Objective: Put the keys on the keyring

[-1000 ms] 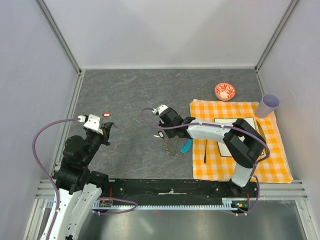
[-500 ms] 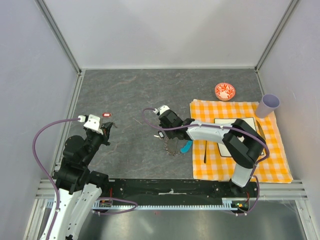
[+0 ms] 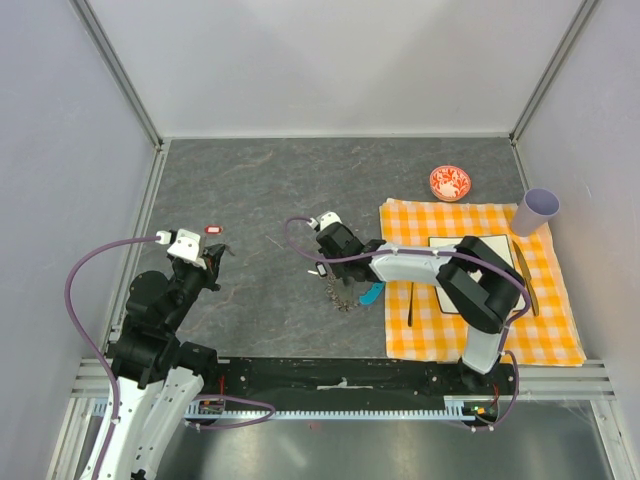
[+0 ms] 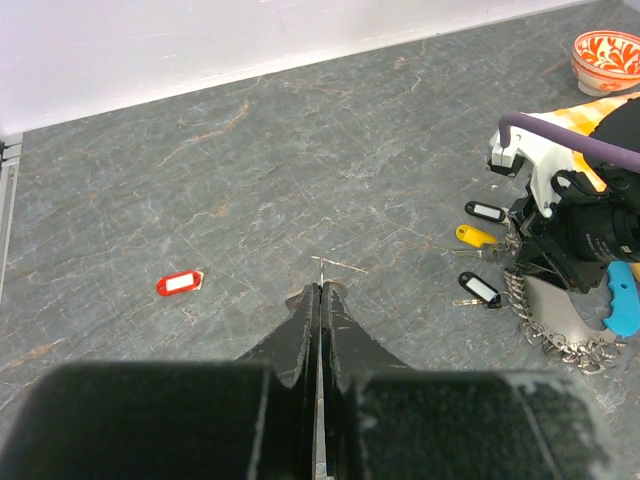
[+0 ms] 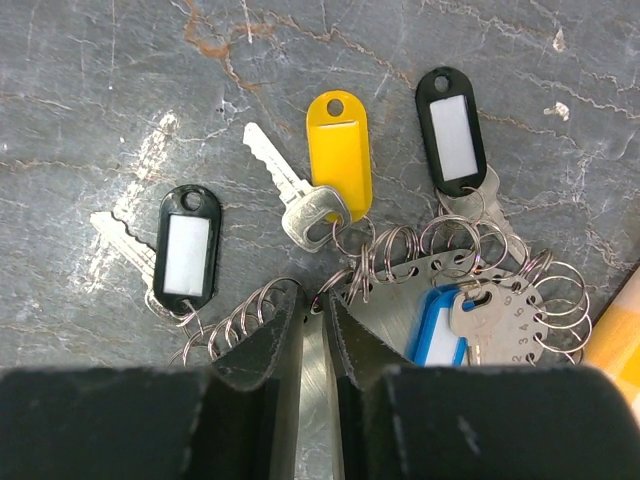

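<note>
The keyring [image 5: 500, 285] is a flat grey metal plate strung with several split rings; it also shows in the top view [image 3: 343, 294] with its cyan piece [image 3: 373, 293]. Keys hang from its rings: a black-tagged key [image 5: 187, 253], a yellow-tagged key [image 5: 339, 150], another black-tagged key [image 5: 453, 125] and a blue-tagged key [image 5: 437, 328]. My right gripper [image 5: 312, 300] is low over the plate's edge, its jaws nearly shut at a split ring with the plate flat beneath them. My left gripper [image 4: 318, 290] is shut and empty, far left of the keys [image 4: 479, 288].
A loose red key tag [image 4: 179, 283] lies on the grey table ahead of the left gripper. An orange checked cloth [image 3: 545, 310] with a black fork [image 3: 411, 300] lies right. A red-and-white bowl [image 3: 450, 183] and a purple cup [image 3: 538, 210] stand at the back right.
My right gripper has shifted slightly toward the keyring and the arm's elbow has moved left. The left arm has not moved.
</note>
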Robot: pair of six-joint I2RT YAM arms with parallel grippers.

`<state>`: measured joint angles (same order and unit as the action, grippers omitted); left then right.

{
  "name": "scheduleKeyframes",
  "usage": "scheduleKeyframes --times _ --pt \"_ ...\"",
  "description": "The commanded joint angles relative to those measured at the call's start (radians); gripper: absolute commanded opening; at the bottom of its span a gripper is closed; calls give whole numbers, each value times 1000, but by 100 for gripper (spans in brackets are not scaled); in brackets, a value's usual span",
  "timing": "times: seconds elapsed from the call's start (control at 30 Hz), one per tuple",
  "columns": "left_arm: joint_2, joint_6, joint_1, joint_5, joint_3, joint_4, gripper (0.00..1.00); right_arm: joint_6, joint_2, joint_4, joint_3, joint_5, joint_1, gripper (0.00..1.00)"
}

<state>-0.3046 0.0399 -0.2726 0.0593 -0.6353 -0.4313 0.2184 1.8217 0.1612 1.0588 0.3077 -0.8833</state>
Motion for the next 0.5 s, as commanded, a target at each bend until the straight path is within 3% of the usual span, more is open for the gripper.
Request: scheduleKeyframes --times 0.0,0.1,0.27,0.47 --pt "4 -20 -2 16 -1 39 2 21 17 -32 -16 67 -6 21" --pt "4 -20 -2 17 -1 39 2 13 13 -45 -26 82 -8 18" --pt "2 -18 -2 17 -1 39 2 -33 -18 -55 -31 88 -8 0" --pt "7 -20 -4 19 -1 39 2 -181 -136 -61 -56 22 -6 0"
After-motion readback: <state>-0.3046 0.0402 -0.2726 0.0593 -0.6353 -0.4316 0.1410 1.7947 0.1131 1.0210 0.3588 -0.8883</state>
